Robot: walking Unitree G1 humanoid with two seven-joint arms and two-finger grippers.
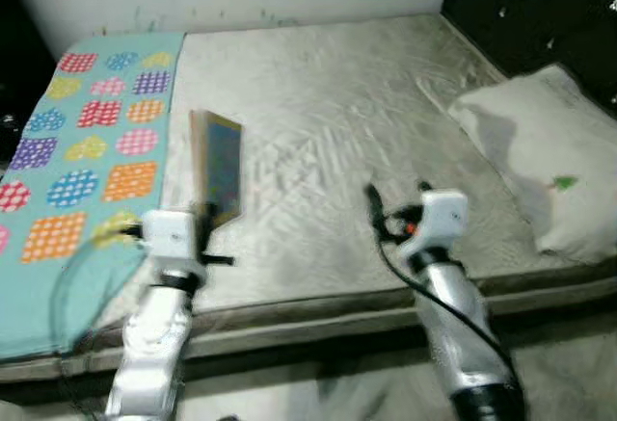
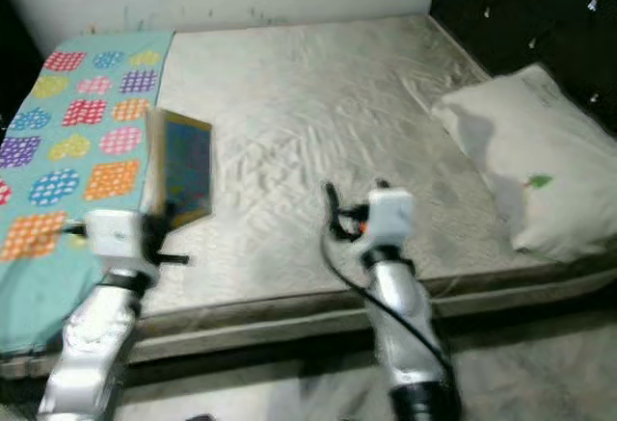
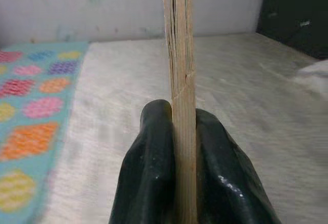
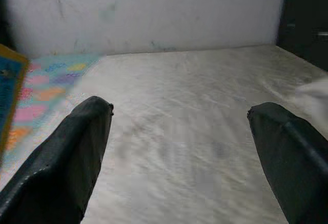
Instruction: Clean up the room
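Left gripper [image 3: 183,131] is pinching a book [image 1: 218,166] by its lower end, so it stands on edge over the bed [image 1: 318,103], long axis running toward 12 o'clock. Right gripper [image 4: 179,114] sits spread and empty at about 3 o'clock from it. Patterned blanket [image 1: 87,142] lies at 9 o'clock, pillow [image 1: 545,166] way off right; plenty of bare mattress ahead, I'd say.

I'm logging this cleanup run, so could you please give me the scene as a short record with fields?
setting: bed with bare mattress
left gripper: shut on a thin book, held upright on edge above the mattress
right gripper: open, holding nothing, over the mattress
blanket: teal with coloured patches, on the bed's left side
pillow: white, at the bed's right end
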